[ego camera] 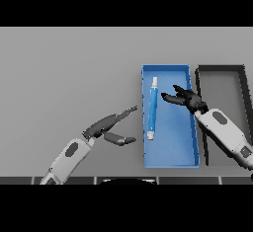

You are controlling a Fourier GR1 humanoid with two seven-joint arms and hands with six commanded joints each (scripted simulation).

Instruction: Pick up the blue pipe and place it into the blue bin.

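With slim blue pipe with white ends [152, 108] lying lengthwise in left half of shallow blue rectangular bin [171, 160], right hand [187, 98] over bin just right of pipe, fingers spread, holding nothing; left hand [109, 126] open on grey table [64, 78], left of bin; dark bin [221, 69] right

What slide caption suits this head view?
Blue pipe lies inside the blue bin; open right hand beside it.
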